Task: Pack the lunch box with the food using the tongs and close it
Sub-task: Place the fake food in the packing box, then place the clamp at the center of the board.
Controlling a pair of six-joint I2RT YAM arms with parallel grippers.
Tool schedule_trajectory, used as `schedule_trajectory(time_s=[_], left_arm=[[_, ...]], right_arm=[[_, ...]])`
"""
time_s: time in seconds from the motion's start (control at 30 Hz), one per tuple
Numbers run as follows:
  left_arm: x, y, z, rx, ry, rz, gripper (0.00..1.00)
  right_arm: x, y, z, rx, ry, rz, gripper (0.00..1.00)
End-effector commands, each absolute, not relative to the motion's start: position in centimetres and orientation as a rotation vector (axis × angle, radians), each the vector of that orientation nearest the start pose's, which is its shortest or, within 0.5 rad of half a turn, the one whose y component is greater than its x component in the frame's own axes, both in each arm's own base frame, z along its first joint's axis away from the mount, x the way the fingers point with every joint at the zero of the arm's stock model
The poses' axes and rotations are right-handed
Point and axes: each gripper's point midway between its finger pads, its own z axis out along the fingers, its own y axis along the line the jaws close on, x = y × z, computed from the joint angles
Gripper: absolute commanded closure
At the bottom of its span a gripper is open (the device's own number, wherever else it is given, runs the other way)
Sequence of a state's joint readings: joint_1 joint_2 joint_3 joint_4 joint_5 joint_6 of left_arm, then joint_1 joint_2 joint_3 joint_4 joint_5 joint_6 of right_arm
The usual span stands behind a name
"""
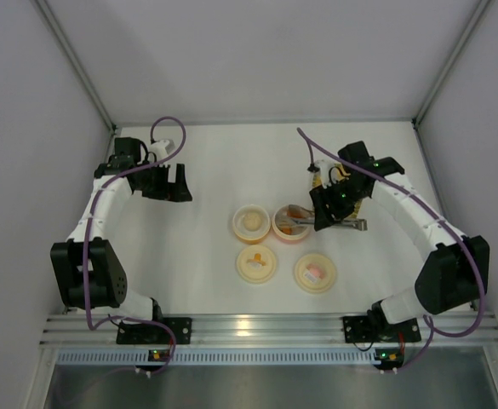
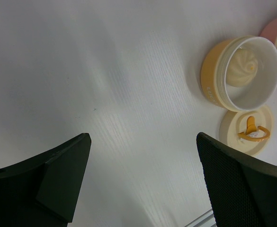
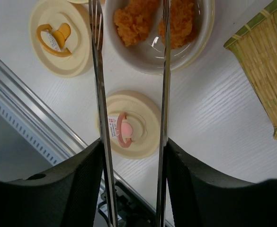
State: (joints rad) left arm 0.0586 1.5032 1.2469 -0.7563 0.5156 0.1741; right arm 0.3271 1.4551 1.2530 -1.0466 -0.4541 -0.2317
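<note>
My right gripper (image 3: 133, 146) leans in low over the pink tub (image 3: 150, 59), clamped on the tongs (image 3: 96, 71) — their arms parted above the orange chunks (image 3: 133, 21); my left gripper (image 2: 142, 138) hangs spread wide — apart from the cream-yellow tub (image 2: 214, 71)

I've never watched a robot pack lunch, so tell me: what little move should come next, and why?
Probably lift the tongs clear of the pink tub. Their arms stand apart, the orange chunks lie in that tub, the white ball sits in the yellow tub, and both lids lie off beside the tubs.
</note>
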Motion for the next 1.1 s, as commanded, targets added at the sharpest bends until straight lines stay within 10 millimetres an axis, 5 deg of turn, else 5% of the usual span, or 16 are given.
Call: schedule_trajectory(time_s=[0.0, 0.13, 0.53, 0.63, 0.77, 1.07], left_arm=[[35.2, -6.1, 17.2, 0.355, 2.400, -0.559, 0.02], [35.2, -6.1, 17.6, 0.358, 2.391, -0.553, 0.02], [35.3, -6.1, 18.4, 0.363, 2.373, -0.548, 0.02], [35.3, -6.1, 18.7, 0.365, 2.366, -0.547, 0.02], [35.3, -6.1, 18.6, 0.366, 2.367, -0.545, 0.02], [35.8, -6.3, 18.5, 0.355, 2.362, -0.568, 0.02]], right_arm=[[24.9, 16.6, 17.6, -0.890, 2.528, 0.688, 0.50], [24.8, 16.8, 18.4, -0.894, 2.505, 0.702, 0.62], [27.8, 15.4, 22.1, -0.723, 2.379, 0.588, 0.71], [29.9, 13.0, 22.9, -0.555, 2.344, 0.483, 0.74], [32.3, 7.2, 23.0, -0.362, 2.314, 0.322, 0.74], [35.0, -7.2, 19.2, -0.119, 2.378, 0.072, 0.74]])
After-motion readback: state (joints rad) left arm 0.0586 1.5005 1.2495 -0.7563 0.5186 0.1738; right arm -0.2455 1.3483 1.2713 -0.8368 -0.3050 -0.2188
